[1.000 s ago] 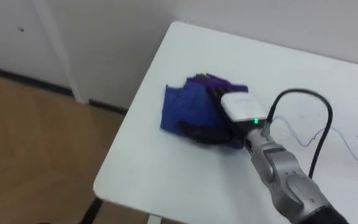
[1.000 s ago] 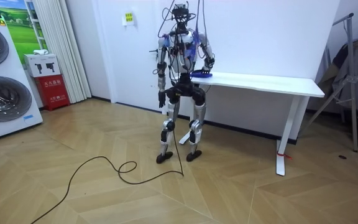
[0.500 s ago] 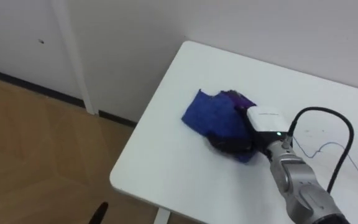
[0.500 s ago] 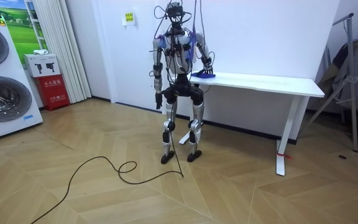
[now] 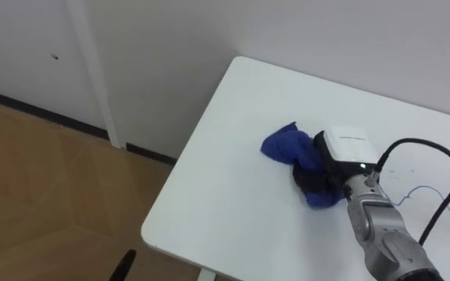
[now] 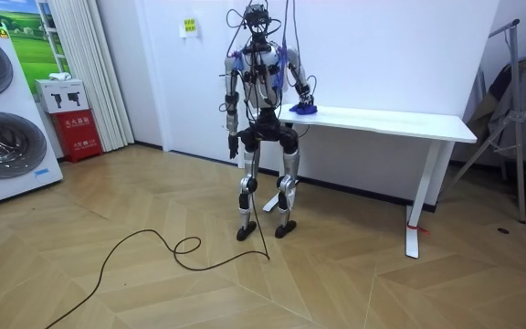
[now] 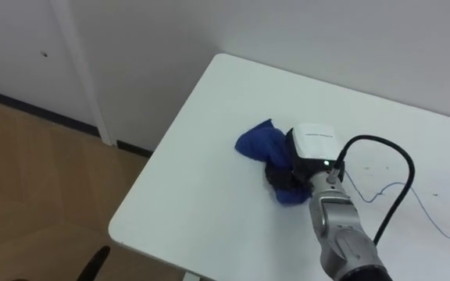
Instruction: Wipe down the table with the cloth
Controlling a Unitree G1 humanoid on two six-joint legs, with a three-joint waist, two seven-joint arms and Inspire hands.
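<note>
Left eye view: the right robot hand [image 5: 328,165] is down on the blue cloth [image 5: 284,147], which lies bunched in a heap on the white worktop [image 5: 233,204], near the corner by the wall. The cloth sticks out on the robot's left of the hand and wraps up around it. The hand is closing its grip on the fabric. Over in the room view the robot stands upright at the worktop's end, right arm reaching out over it, while the left robot hand [image 6: 232,143] hangs at its side, too small to read.
</note>
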